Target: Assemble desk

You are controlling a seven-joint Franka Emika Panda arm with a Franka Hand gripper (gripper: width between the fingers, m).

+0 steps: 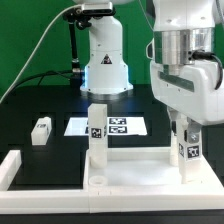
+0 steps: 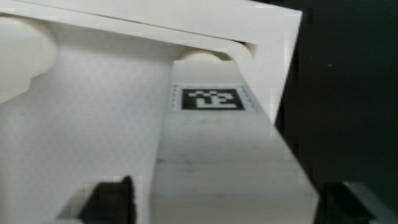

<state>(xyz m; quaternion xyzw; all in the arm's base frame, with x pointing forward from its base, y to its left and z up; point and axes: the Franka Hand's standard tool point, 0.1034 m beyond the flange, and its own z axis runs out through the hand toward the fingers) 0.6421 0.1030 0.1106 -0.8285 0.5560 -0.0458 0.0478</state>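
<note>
Desk top (image 1: 130, 172) lies flat in the foreground. Gripper (image 1: 186, 137) hangs over its corner on the exterior view's right, straddling the corner leg (image 1: 187, 160). That leg stands upright, long axis vertical, directly under the hand. Jaws open, fingers (image 2: 111, 200) clear of it both sides, I reckon. Loose leg (image 1: 40, 131) lies well apart, towards the left.

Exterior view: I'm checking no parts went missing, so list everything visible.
White plastic tray-like desk top: one, white, front.
Short square white standing leg: one, white, top's end at the exterior view's left.
Second upright leg: one, white, between the fingers, exterior view's right.
Loose leg: one, white, lying down, exterior view's left.
Marker board: one, white with black tags, behind the top.
Long white border bar: one, white, front, exterior view's left.
Robot arm: one, white, base at back; fingers astride the second leg.
</note>
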